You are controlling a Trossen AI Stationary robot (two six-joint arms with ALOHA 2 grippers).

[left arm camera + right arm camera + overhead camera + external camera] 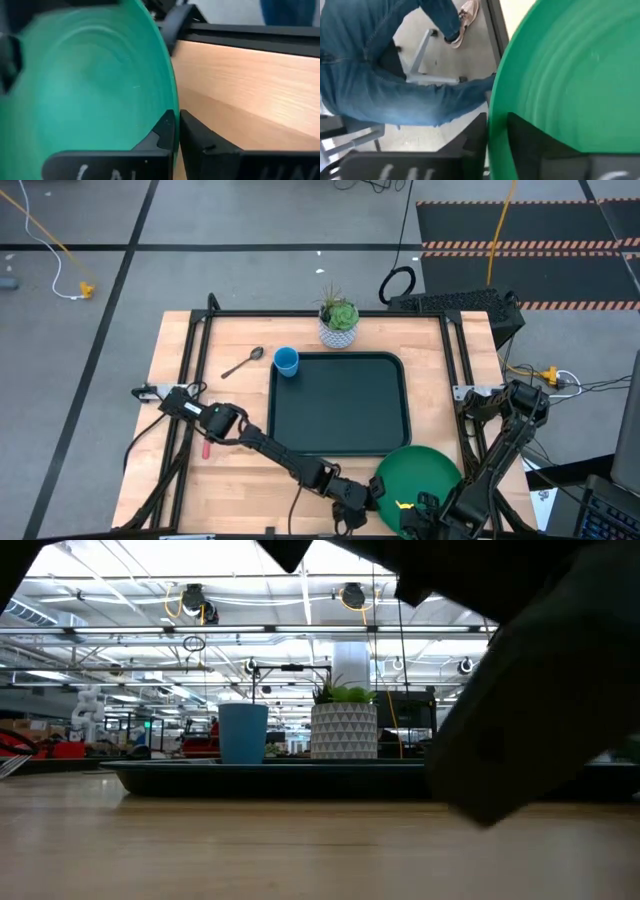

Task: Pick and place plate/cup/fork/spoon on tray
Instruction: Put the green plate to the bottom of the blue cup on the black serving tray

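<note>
Plate [418,472] is sitting just off the tray's [340,405] near right corner, tilted rather than flat, with both arms reaching low to its near edge. Left gripper [176,131] is pinching the plate's rim, fingers closed on it. Right gripper [495,132] is straddling the rim from the other side; whether it is clamping, I cannot tell.

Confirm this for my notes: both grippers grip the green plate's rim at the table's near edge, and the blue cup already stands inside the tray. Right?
I can confirm only part of that. The high view shows the blue cup inside the tray, by its far-left corner. The left gripper pinches the green plate's rim; the right gripper straddles it, but whether it is clamping, I cannot tell.
</note>
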